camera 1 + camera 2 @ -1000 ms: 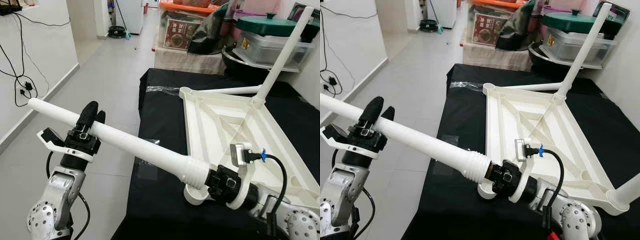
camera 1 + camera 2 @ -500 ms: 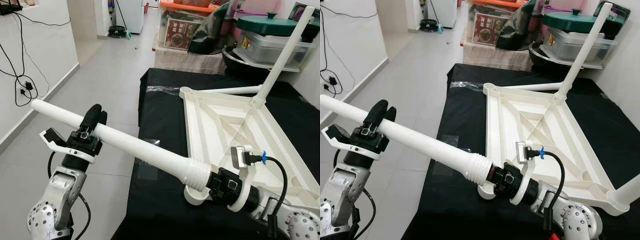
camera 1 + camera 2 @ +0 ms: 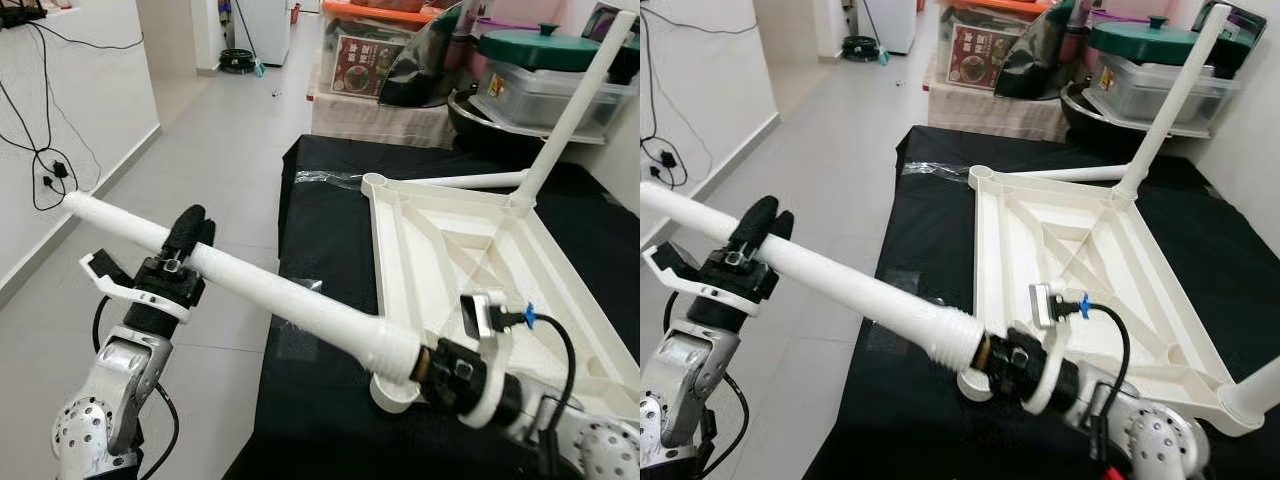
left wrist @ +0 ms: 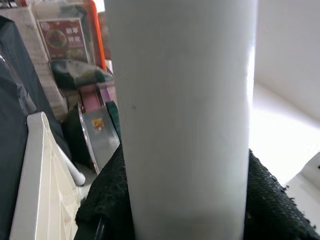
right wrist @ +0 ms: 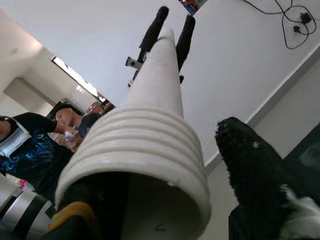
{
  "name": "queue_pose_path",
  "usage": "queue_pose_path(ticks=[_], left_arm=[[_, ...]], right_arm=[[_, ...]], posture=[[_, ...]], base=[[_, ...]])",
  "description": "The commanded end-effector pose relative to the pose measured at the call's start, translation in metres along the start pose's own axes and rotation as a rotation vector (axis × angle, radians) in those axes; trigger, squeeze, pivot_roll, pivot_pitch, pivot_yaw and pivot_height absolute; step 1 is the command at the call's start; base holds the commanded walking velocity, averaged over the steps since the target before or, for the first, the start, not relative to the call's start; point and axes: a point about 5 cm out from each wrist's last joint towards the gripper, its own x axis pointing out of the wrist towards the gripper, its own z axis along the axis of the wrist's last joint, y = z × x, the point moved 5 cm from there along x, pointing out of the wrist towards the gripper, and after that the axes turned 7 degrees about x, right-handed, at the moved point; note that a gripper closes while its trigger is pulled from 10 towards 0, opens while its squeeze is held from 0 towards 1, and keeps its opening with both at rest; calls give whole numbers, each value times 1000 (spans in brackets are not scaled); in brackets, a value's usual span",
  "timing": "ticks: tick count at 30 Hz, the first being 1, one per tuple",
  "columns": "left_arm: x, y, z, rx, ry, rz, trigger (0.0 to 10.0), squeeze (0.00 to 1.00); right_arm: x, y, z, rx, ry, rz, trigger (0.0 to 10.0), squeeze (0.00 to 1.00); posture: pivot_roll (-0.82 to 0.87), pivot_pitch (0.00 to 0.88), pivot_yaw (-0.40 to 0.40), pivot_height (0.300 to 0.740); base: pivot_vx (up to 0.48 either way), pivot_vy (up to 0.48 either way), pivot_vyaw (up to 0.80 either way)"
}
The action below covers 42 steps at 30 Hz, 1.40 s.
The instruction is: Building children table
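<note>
At the lower right of the frame, the right hand (image 3: 440, 368) is open, one finger inside the ribbed, threaded end of a long white table leg (image 3: 280, 297), just above a round socket at the near corner of the upturned white table (image 3: 450, 240). At the lower left, the left hand (image 3: 183, 240) grips the same leg near its far end, black fingers (image 3: 758, 222) pointing up either side. The leg slants across the frame, over the floor (image 3: 220, 140). The table lies upside down on the black-covered tabletop (image 3: 320, 200), one leg already standing at its far corner.
</note>
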Motion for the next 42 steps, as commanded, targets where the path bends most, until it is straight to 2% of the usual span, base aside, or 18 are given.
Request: queue_pose_path(ticks=[1, 3, 4, 10, 16, 20, 22, 23, 24, 25, 27, 28, 31, 33, 36, 37, 40, 42], left_arm=[[-1, 1, 5, 41, -9, 22, 10000, 0], [0, 0, 6, 39, -14, 18, 10000, 0], [1, -3, 13, 49, -25, 11, 10000, 0], [1, -3, 28, 77, -51, 20, 10000, 0], [2, -7, 48, 126, -64, 15, 10000, 0], [4, -11, 47, 173, -8, -9, 10000, 0], [10, -20, 47, 242, 81, -51, 10000, 0], [10, -20, 47, 242, 81, -51, 10000, 0], [17, -28, 47, 302, 156, -88, 10000, 0], [17, -28, 47, 302, 156, -88, 10000, 0], [26, -36, 42, 371, 256, -143, 10000, 0], [26, -36, 42, 371, 256, -143, 10000, 0], [44, -48, 22, 475, 392, -228, 10000, 0], [47, -49, 19, 488, 409, -239, 10000, 0], [57, -54, -14, 535, 540, -331, 10000, 0], [57, -54, -14, 535, 540, -331, 10000, 0], [59, -54, -36, 556, 641, -387, 10000, 0], [60, -55, -45, 564, 670, -409, 10000, 0]], right_arm=[[-4, 7, -3, -28, 38, 38, 10000, 0], [-8, 6, -3, -40, 54, 29, 10000, 0], [-18, -2, -3, -55, 81, -25, 10000, 0], [-35, -14, 2, -35, 60, -94, 10000, 0], [-52, -28, 6, -93, 70, -181, 10000, 0], [-57, -33, 15, -138, 72, -215, 10000, 0], [-59, -38, 35, -200, 54, -254, 10000, 0], [-59, -38, 35, -200, 54, -254, 10000, 0], [-58, -40, 52, -255, 27, -269, 10000, 0], [-58, -40, 52, -255, 27, -269, 10000, 0], [-46, -38, 74, -324, -25, -263, 10000, 0], [-46, -38, 74, -324, -25, -263, 10000, 0], [-15, -17, 90, -377, -40, -131, 10000, 0], [-11, -14, 91, -381, -38, -106, 10000, 0], [29, 10, 83, -427, 33, 57, 10000, 0], [29, 10, 83, -427, 33, 57, 10000, 0], [52, 17, 75, -460, 97, 128, 10000, 0], [63, 16, 72, -472, 122, 130, 10000, 0]], posture=[[59, 6, -91, 740], [59, 6, -91, 740], [57, 4, -90, 740], [55, 3, -91, 740], [61, 11, -93, 740], [62, 11, -94, 740], [66, 8, -94, 740], [66, 8, -94, 740], [70, 6, -96, 740], [70, 6, -96, 740], [72, 7, -95, 740], [72, 7, -95, 740], [73, 0, -93, 740], [73, 0, -93, 740], [65, 0, -78, 740], [65, 0, -78, 740], [62, 0, -66, 740], [64, 0, -65, 740]], base=[[0, 0, 0], [0, 0, 0], [0, 0, 0], [0, 0, 0], [0, 0, 0], [0, 0, 0], [0, 0, 0], [0, 0, 0], [0, 0, 0], [0, 0, 0], [0, 0, 0], [0, 0, 0], [0, 0, 0], [0, 0, 0], [0, 0, 0], [0, 0, 0], [0, 0, 0], [0, 0, 0]])
